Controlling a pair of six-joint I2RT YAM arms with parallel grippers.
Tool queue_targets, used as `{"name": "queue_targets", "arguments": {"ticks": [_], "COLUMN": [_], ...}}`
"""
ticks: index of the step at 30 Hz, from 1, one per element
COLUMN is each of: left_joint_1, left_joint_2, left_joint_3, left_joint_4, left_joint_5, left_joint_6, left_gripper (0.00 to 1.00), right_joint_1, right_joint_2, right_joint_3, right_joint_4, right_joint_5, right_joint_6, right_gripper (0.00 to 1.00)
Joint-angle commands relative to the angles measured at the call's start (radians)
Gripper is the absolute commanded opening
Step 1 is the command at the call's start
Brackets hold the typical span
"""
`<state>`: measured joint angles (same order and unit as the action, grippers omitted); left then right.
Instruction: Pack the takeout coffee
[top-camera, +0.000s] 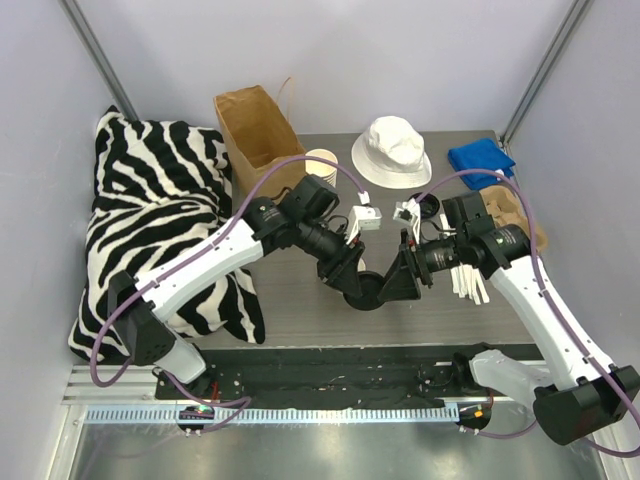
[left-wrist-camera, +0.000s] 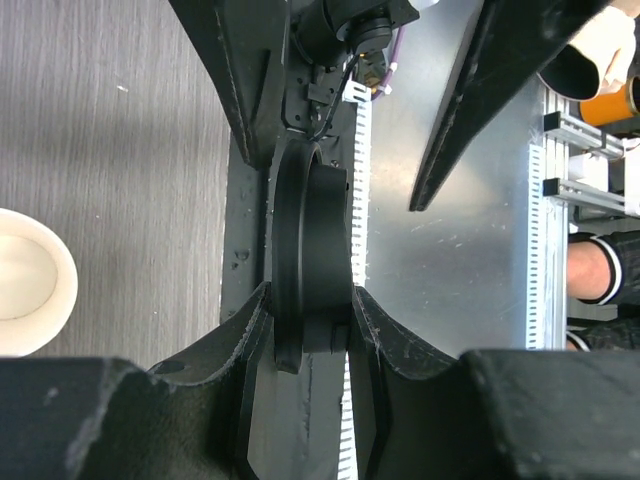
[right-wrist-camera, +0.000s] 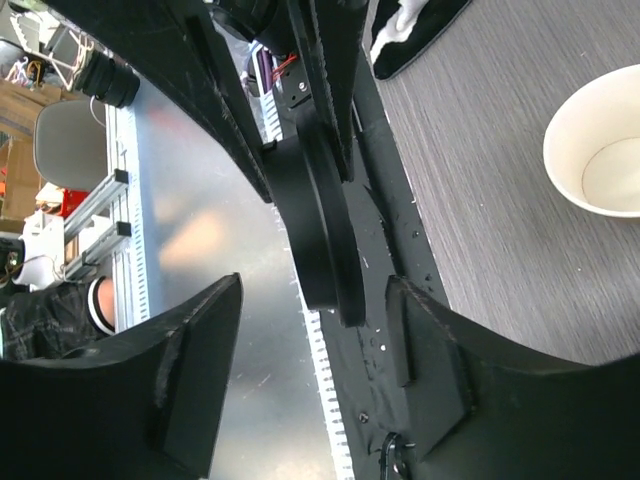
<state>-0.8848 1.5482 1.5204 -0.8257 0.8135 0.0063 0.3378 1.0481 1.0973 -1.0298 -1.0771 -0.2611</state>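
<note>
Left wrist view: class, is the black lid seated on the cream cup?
No, the black lid is off the cup, clamped edge-on in the left pincer.

1. A robotics lab test cell is shown.
2. A grey bench (top-camera: 300, 320) is enclosed by plain pale walls (top-camera: 400, 60) and metal corner posts (top-camera: 544, 65).
3. A left arm (top-camera: 200, 265) and a right arm (top-camera: 545, 310) are bolted to a black base plate (top-camera: 330, 375) beside a slotted aluminium rail (top-camera: 330, 413).
4. Unrelated props are laid out: a zebra-striped cloth (top-camera: 150, 200), a white hat (top-camera: 392, 150).
5. Aluminium framing (left-wrist-camera: 585, 130) and a grey chair (right-wrist-camera: 70, 135) are seen beyond the bench in the wrist views.
</note>
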Motion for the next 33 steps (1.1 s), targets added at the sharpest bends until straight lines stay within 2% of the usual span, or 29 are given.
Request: {"name": "queue_targets", "arguments": {"ticks": [1, 3, 6, 7, 8, 9, 10, 11, 12, 13, 16, 17, 22, 25, 26, 28, 29, 33], "left_joint_1": [0.009, 0.018, 0.032, 0.035, 0.046, 0.052, 0.056, 0.067, 0.075, 0.084, 0.118, 0.127, 0.127, 0.127, 0.126, 0.119, 0.118, 0.115], "left_joint_2": [0.010, 0.013, 0.015, 0.013, 0.012, 0.009, -0.008, -0.019, -0.036, -0.052, -0.108, -0.135, -0.217, -0.235, -0.241, -0.261, -0.269, -0.309], "left_joint_3": [0.032, 0.035, 0.034, 0.032, 0.029, 0.029, 0.032, 0.035, 0.040, 0.047, 0.089, 0.102, 0.055, 0.006, -0.020, -0.049, -0.083, -0.160], "left_joint_4": [0.036, 0.043, 0.046, 0.056, 0.062, 0.071, 0.094, 0.115, 0.140, 0.183, 0.232, 0.238, 0.273, 0.276, 0.281, 0.316, 0.335, 0.448], "left_joint_5": [0.055, 0.059, 0.061, 0.058, 0.055, 0.037, 0.007, -0.022, -0.046, -0.113, -0.207, -0.274, -0.388, -0.372, -0.361, -0.320, -0.313, -0.295], "left_joint_6": [-0.037, -0.048, -0.060, -0.066, -0.075, -0.094, -0.107, -0.123, -0.149, -0.158, -0.169, -0.166, -0.120, -0.094, -0.089, -0.088, -0.086, -0.110], "left_gripper": [0.20, 0.20, 0.20, 0.23, 0.24, 0.27, 0.36, 0.42, 0.51, 0.57, 0.69, 0.71, 0.69, 0.64, 0.63, 0.60, 0.59, 0.52], "right_joint_1": [0.009, 0.012, 0.013, 0.013, 0.013, 0.012, 0.010, 0.006, -0.005, -0.011, -0.028, -0.031, -0.069, -0.077, -0.080, -0.079, -0.079, -0.080], "right_joint_2": [0.006, 0.006, 0.006, 0.004, 0.001, 0.001, 0.003, 0.004, 0.003, 0.001, -0.007, -0.013, -0.007, -0.019, -0.026, -0.051, -0.057, -0.086], "right_joint_3": [-0.016, -0.028, -0.042, -0.045, -0.047, -0.051, -0.051, -0.051, -0.051, -0.051, -0.073, -0.080, -0.138, -0.195, -0.211, -0.261, -0.273, -0.329], "right_joint_4": [0.096, 0.122, 0.149, 0.158, 0.165, 0.183, 0.194, 0.200, 0.209, 0.215, 0.270, 0.286, 0.468, 0.679, 0.815, 0.954, 1.076, 1.266], "right_joint_5": [-0.018, -0.009, -0.010, -0.014, -0.014, -0.015, -0.015, -0.021, -0.026, -0.029, -0.056, -0.067, -0.129, -0.155, -0.156, -0.156, -0.155, -0.132], "right_joint_6": [0.048, 0.065, 0.097, 0.106, 0.115, 0.144, 0.158, 0.170, 0.192, 0.209, 0.294, 0.319, 0.522, 0.748, 0.872, 1.008, 1.118, 1.310], "right_gripper": [0.61, 0.57, 0.43, 0.33, 0.28, 0.22, 0.07, 0.03, 0.01, 0.01, 0.01, 0.01, 0.01, 0.01, 0.01, 0.01, 0.01, 0.01]}}
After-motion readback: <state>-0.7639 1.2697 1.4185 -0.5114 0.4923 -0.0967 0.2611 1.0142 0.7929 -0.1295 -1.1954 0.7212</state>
